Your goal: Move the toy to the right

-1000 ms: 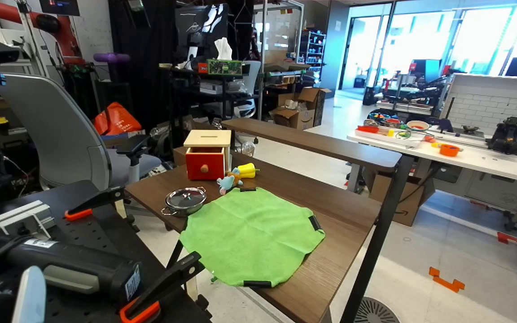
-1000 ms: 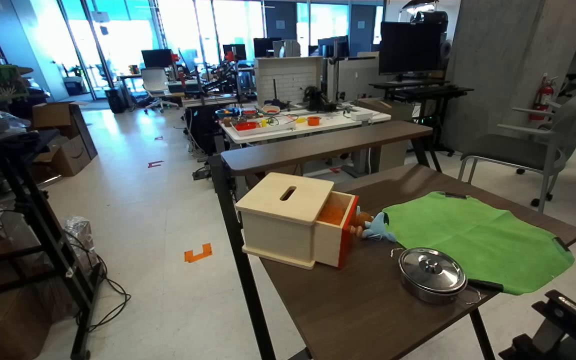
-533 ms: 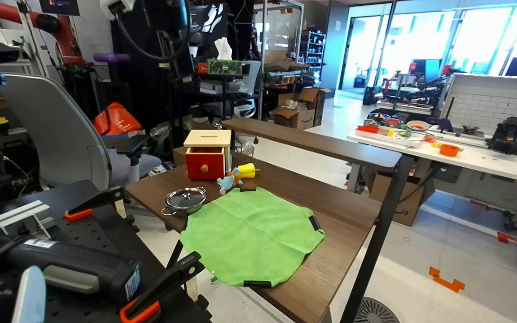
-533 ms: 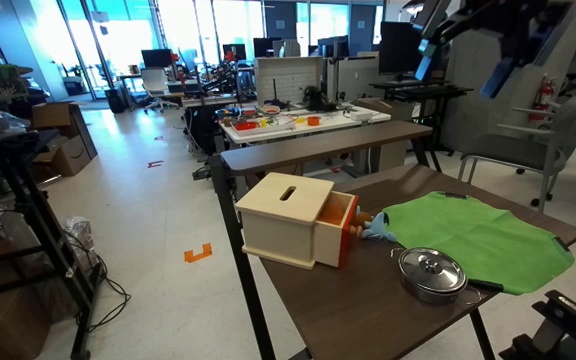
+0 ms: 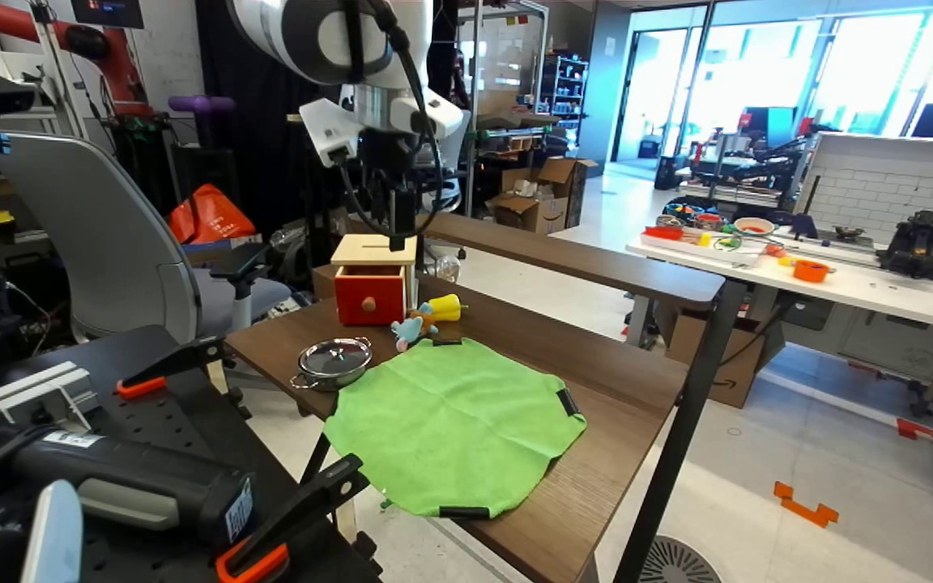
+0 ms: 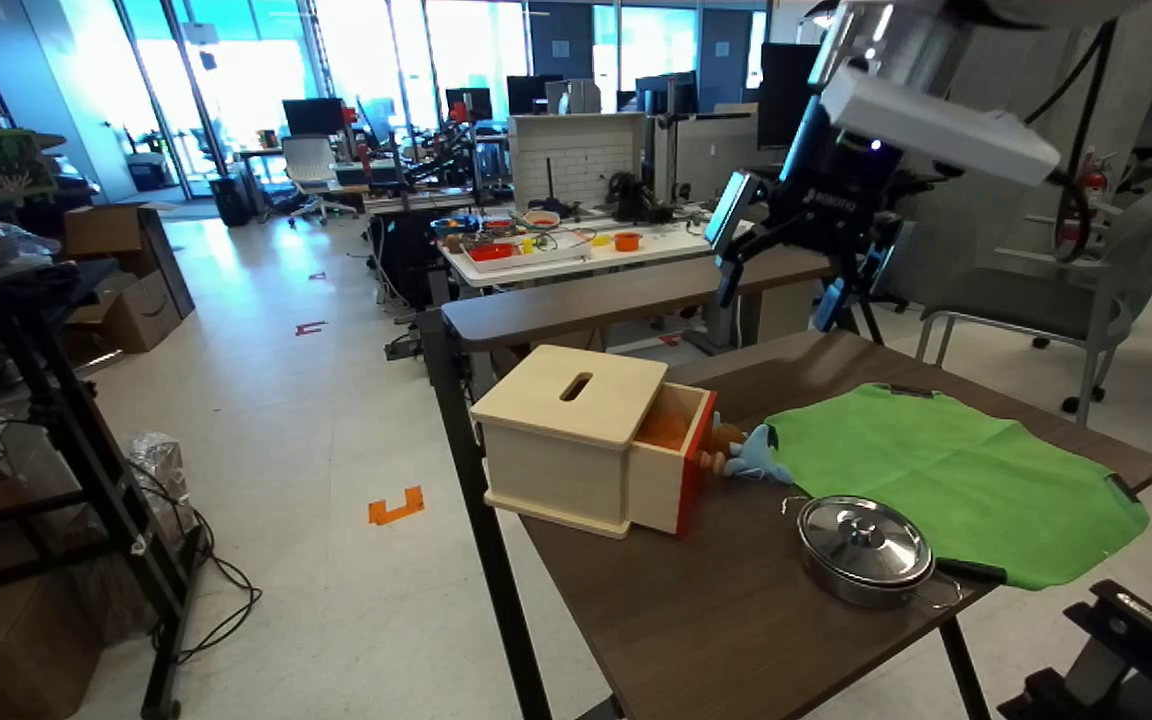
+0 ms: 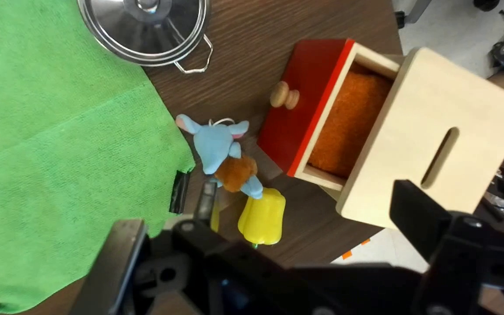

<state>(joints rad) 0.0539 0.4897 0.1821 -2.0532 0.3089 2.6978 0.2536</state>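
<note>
At the left of the wrist view, a green cloth [image 7: 68, 127] covered part of the brown surface [image 7: 243, 52], with a black strip [image 7: 180, 191] at one corner. A lidded steel pot [image 7: 147, 26], partly out of frame, stood at the edge of the cloth, one wire handle [image 7: 197, 70] pointing down the view.

Next to the right lay the plush toy [image 7: 230, 162], blue-headed and brown-bodied, on the surface between the cloth and the red-fronted drawer [image 7: 315, 87]. One blue foot met the outline of the yellow pepper [image 7: 263, 218]; whether the two touched, I could not tell.

The fingers [image 7: 416, 214] of my claw [image 7: 306, 197] stood wide apart. Relative to them, the toy appeared just past the tip of the finger at the left of the wrist view, left of the middle of the gap. In both exterior views, my claw hung above the surface, and the toy lay lower down, well apart from it.

Farther right, the drawer stood partly out, its wooden knob [image 7: 283, 96] on the toy's side and orange fuzzy material [image 7: 348, 127] inside. At the far right came the pale wooden box [image 7: 414, 140], a long slot in its top; the tip of my other finger overlapped it from the wrist viewpoint.
</note>
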